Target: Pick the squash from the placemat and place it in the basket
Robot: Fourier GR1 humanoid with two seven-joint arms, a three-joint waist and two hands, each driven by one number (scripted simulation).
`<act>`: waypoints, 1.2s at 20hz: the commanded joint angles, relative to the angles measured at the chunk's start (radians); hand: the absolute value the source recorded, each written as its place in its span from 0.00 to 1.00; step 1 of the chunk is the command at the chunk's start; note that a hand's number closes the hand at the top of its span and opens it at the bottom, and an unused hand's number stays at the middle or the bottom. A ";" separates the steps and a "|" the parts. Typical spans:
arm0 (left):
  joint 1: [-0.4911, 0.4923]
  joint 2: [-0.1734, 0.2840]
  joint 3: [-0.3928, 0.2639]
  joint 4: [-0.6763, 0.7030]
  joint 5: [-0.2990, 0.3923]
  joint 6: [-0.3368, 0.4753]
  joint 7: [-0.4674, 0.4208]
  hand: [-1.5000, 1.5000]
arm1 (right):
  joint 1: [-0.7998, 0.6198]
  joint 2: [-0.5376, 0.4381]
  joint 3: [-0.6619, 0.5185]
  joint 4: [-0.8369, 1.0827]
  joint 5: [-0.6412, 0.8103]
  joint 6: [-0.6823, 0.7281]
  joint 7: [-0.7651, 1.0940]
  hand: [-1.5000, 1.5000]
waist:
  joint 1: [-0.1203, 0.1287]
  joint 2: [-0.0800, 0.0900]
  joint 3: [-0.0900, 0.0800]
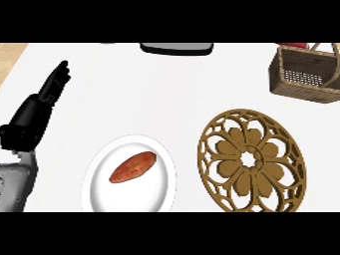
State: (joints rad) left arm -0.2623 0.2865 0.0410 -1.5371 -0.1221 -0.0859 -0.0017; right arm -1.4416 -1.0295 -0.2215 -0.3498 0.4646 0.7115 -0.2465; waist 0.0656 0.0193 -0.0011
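Observation:
A round brown openwork placemat (252, 159) lies at the lower right of the white counter, and nothing rests on it. No squash shows anywhere in the head view. The wicker basket (314, 74) with a handle stands at the far right; its visible inside looks bare. My left hand (38, 110) is at the left, well away from both, fingers (59, 77) straight and pointing toward the far edge, holding nothing. My right hand is out of sight.
A white plate (98, 191) near the front holds a reddish-brown sweet potato (133, 167). A dark, grey-topped object (177, 48) sits at the far edge. Something red (296, 45) peeks out behind the basket. Wooden floor shows at the far left.

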 commanded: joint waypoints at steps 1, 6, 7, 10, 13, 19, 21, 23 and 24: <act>-0.029 0.007 0.006 0.025 -0.005 -0.006 0.011 0.50 | -0.051 0.085 0.055 0.020 0.054 -0.001 0.047 1.00 | -0.009 0.001 0.000; 0.014 0.012 0.024 -0.031 0.018 -0.014 0.031 0.50 | -0.035 0.071 0.101 0.050 0.114 0.030 0.034 1.00 | -0.009 -0.003 0.001; -0.003 0.020 0.025 -0.011 0.023 -0.030 0.014 0.50 | -0.006 0.070 0.130 0.040 0.149 -0.017 0.008 1.00 | -0.006 0.003 0.002; 0.026 -0.004 0.005 -0.021 0.002 -0.010 -0.004 0.50 | -0.002 0.050 0.202 0.004 0.226 -0.025 -0.019 1.00 | -0.013 -0.001 0.001; 0.010 0.006 0.027 0.014 0.011 -0.017 -0.009 0.50 | -0.001 0.071 0.248 -0.002 0.282 -0.072 -0.054 1.00 | -0.016 0.000 0.001; 0.043 -0.014 0.000 -0.001 -0.027 0.005 -0.046 0.50 | 0.001 0.063 0.275 0.076 0.330 -0.059 -0.166 0.00 | -0.009 0.003 0.002; -0.011 -0.012 0.018 -0.001 -0.005 0.000 0.025 0.50 | -0.030 0.085 0.267 0.099 0.323 0.006 -0.154 0.00 | -0.017 -0.002 0.002; 0.020 0.000 0.015 0.023 -0.009 -0.020 -0.026 0.50 | -0.041 0.093 0.255 0.115 0.313 0.032 -0.163 0.00 | -0.019 -0.002 0.001; 0.041 -0.002 0.025 0.016 -0.006 -0.012 -0.032 0.50 | -0.055 0.070 0.249 0.127 0.311 0.051 -0.162 0.00 | -0.016 -0.003 0.001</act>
State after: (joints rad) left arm -0.2474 0.2827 0.0586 -1.5224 -0.1310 -0.0945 -0.0220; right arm -1.4712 -0.9457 0.0374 -0.2598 0.7760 0.6904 -0.3728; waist 0.0504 0.0191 0.0004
